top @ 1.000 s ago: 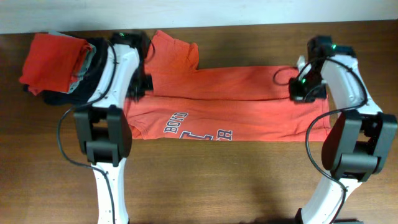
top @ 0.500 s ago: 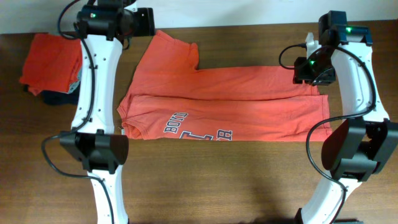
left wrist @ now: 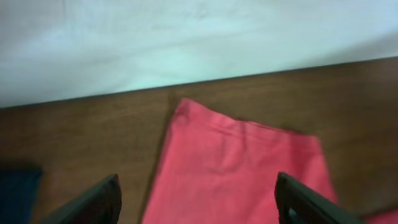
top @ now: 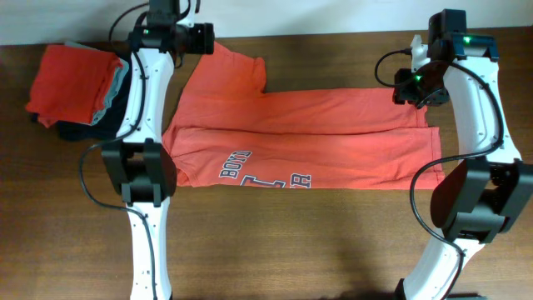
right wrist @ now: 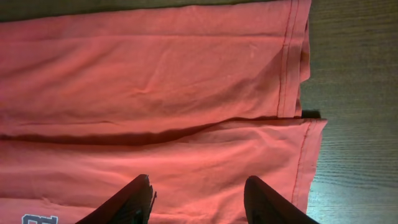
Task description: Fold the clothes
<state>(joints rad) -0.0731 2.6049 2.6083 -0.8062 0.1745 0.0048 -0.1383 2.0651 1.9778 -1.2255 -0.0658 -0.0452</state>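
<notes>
An orange-red T-shirt (top: 308, 137) lies flat across the table, its near side folded back over the body. Navy-and-white lettering (top: 265, 171) shows along the near edge. One sleeve (top: 233, 71) sticks out toward the back left. My left gripper (top: 202, 38) hovers open over that sleeve (left wrist: 239, 168), with nothing between its fingers (left wrist: 93, 205). My right gripper (top: 410, 90) hangs open above the hem end (right wrist: 292, 62) of the shirt, and its fingers (right wrist: 134, 202) hold nothing. A second orange-red shirt (top: 71, 79) lies folded at the far left.
The folded shirt rests on a pile with a pale grey and a dark navy garment (top: 117, 96). A white wall (left wrist: 199, 37) runs right behind the table's back edge. Bare wood (top: 291, 242) fills the table's near half.
Both grippers have opened and let go of the shirt's folded edge. The left arm has risen and swung back toward the sleeve; the right has lifted slightly toward the back.
</notes>
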